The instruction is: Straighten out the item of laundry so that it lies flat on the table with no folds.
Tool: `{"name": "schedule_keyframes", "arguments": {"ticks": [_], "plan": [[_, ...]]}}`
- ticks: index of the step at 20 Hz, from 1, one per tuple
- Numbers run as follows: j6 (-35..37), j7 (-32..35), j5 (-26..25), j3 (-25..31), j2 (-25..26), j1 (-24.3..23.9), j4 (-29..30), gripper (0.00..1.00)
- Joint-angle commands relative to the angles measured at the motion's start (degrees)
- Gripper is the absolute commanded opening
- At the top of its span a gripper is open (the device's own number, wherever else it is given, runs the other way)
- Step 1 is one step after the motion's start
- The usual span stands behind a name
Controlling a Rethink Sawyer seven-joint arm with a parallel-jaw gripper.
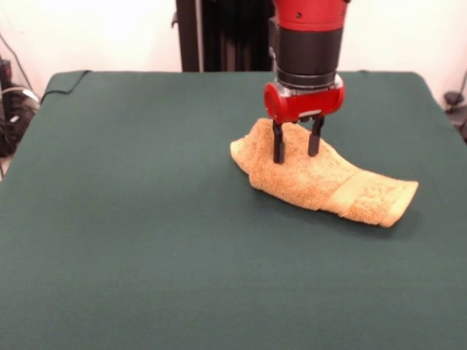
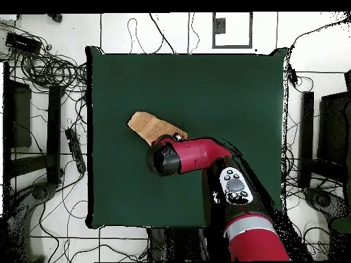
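gripper [image 1: 297, 152] open over bunched towel [image 1: 321, 184], table [image 1: 146, 219] edges well apart

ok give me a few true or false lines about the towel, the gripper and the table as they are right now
1. The towel lies fully flat and spread out on the table. False: it is bunched into a folded, elongated lump.
2. The gripper is directly over the towel with its two fingers spread apart. True.
3. In the front view, the woven band end of the towel points toward the picture's right. True.
4. The gripper has lifted the towel clear of the table. False: the towel rests on the green cloth, with the fingertips above its upper end.
5. A second towel lies on the table. False: only this one golden-orange towel is there.
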Motion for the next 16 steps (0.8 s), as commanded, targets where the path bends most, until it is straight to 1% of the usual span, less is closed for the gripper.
{"name": "schedule_keyframes", "arguments": {"ticks": [1, 5, 6, 10, 13, 15, 16], "plan": [[4.6, 1.4, -3.5, -0.2, 1.6, 3.0, -3.5, 1.0], [6.3, 1.4, -3.7, -0.7, 1.5, 3.5, -4.0, 1.0], [7.5, 0.2, -4.3, -0.8, 1.0, 3.7, -4.4, 1.0], [8.8, 0.1, -4.0, -0.6, -0.2, 3.8, -3.9, 1.0], [11.6, -0.5, -3.3, -0.5, -2.8, 3.9, -2.7, 1.0], [12.2, -0.8, -3.2, -0.2, -4.2, 3.6, -1.7, 1.0], [12.3, -0.7, -3.2, -0.1, -4.1, 3.6, -1.8, 1.0]]}}
